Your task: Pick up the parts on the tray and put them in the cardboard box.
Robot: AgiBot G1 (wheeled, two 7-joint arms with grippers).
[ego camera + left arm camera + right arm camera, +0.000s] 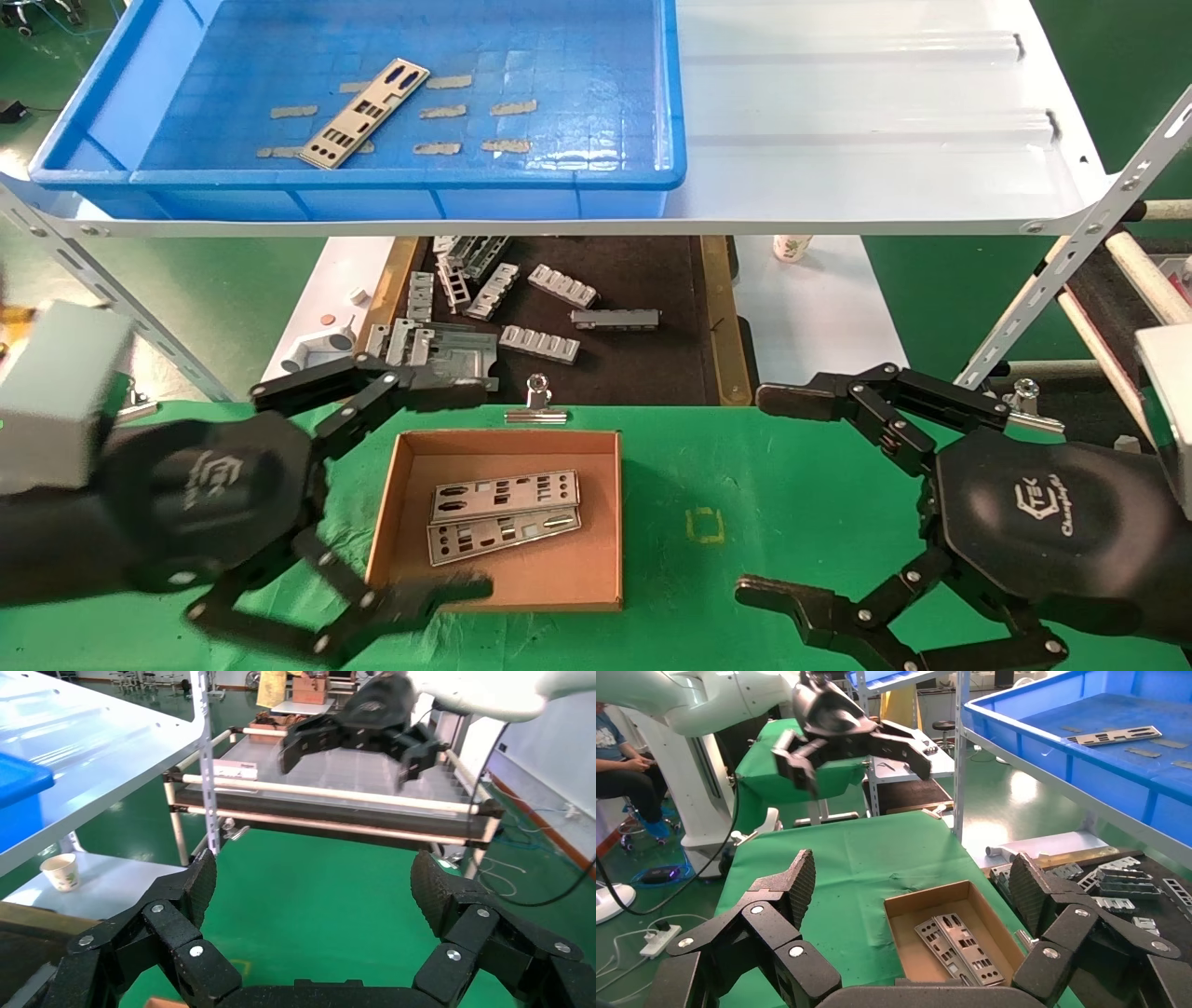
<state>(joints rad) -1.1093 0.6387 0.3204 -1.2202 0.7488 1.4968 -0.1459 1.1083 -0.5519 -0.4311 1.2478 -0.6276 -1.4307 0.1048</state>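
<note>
Parts lie in two places: one perforated metal plate (365, 114) rests slantwise on the gridded floor of the blue tray (372, 177), among small tan tape scraps (438, 112), well clear of the tray's rim on every side; two more plates (505, 515) lie overlapping in the cardboard box (391, 522), near its middle, with bare floor around them.

Going left to right, the left pincer (400, 485) hovers over the green worktop (726, 485) at the box's left wall, spread wide and holding nothing, one fingertip reaching over the box's far left corner and the other over its near edge. The tray sits on a white shelf panel (866, 140) above and beyond the worktop, filling the shelf's left part; the shelf's right part is bare. Below the shelf, beyond the box, a black mat (643, 280) with brown edges carries chunky grey ribbed brackets (540, 343). A metal binder clip (536, 403) stands at the worktop's far edge, just beyond the box's far wall. A paper cup (792, 247) stands on the white surface right of the mat.

Right of the box, open green cloth with a small yellow square mark (705, 525) separates it from the right pincer (773, 494), which hangs wide and empty, well apart from the box. Slanted shelf struts (1071, 252) rise beyond it.
</note>
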